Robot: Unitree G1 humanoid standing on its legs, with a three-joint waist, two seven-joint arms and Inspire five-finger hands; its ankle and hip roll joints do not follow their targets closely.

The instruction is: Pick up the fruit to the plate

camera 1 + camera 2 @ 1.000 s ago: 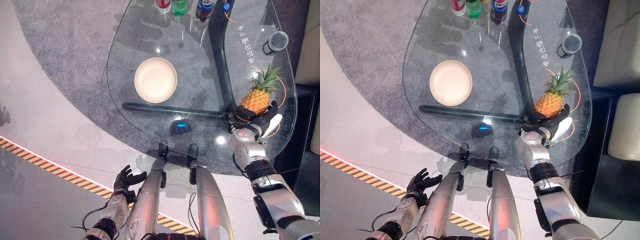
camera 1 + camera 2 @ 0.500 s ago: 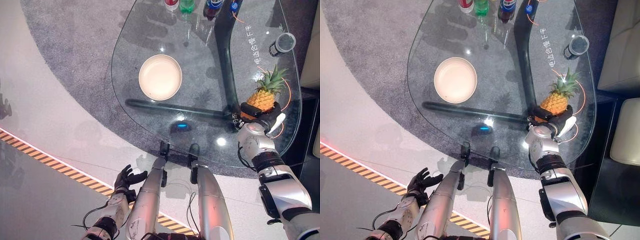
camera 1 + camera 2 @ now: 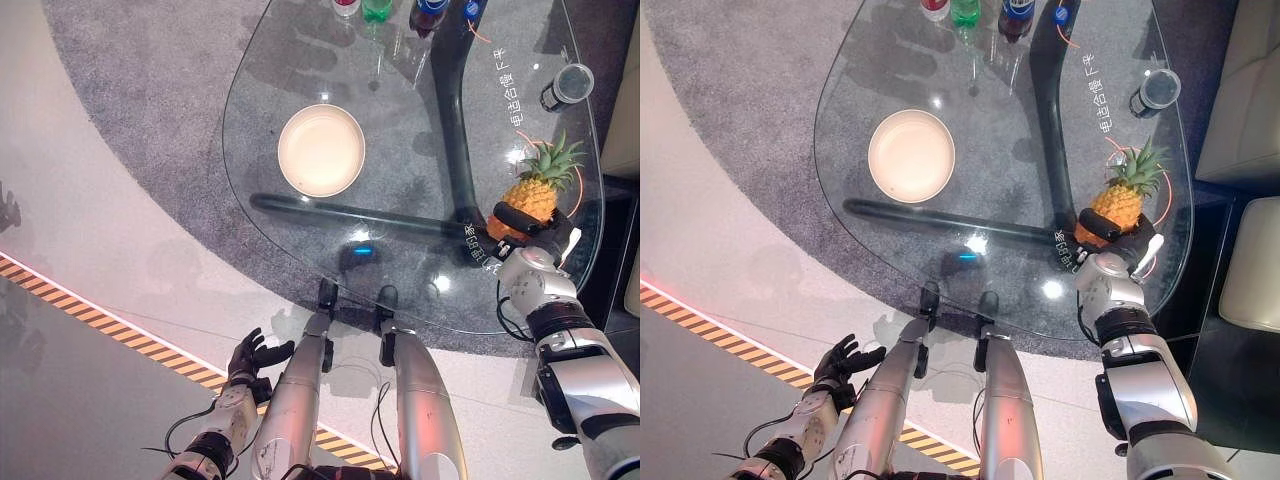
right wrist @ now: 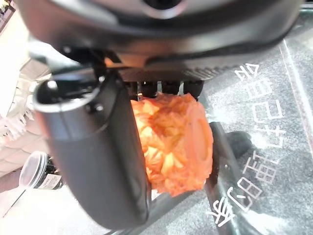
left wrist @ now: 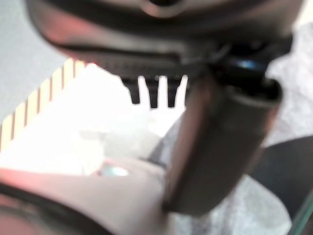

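Note:
A pineapple (image 3: 535,195) with a green crown stands near the right edge of the glass table (image 3: 400,110). My right hand (image 3: 505,232) is at its base, a dark thumb lying across the fruit's lower front and the fingers on its far side. In the right wrist view the orange pineapple (image 4: 171,142) sits between the thumb (image 4: 93,161) and the curled fingers. The cream plate (image 3: 321,150) lies empty on the table's left half, well apart from the fruit. My left hand (image 3: 252,357) hangs low over the floor, fingers relaxed and holding nothing.
Several bottles (image 3: 375,8) stand along the table's far edge, and a dark cup with a clear lid (image 3: 565,85) sits behind the pineapple. A pale sofa (image 3: 1240,90) flanks the table on the right. Yellow-black striped tape (image 3: 100,340) crosses the floor.
My right hand has gone from spread fingers under the pineapple to fingers wrapped round its base. The camera has shifted slightly. The left hand stays put.

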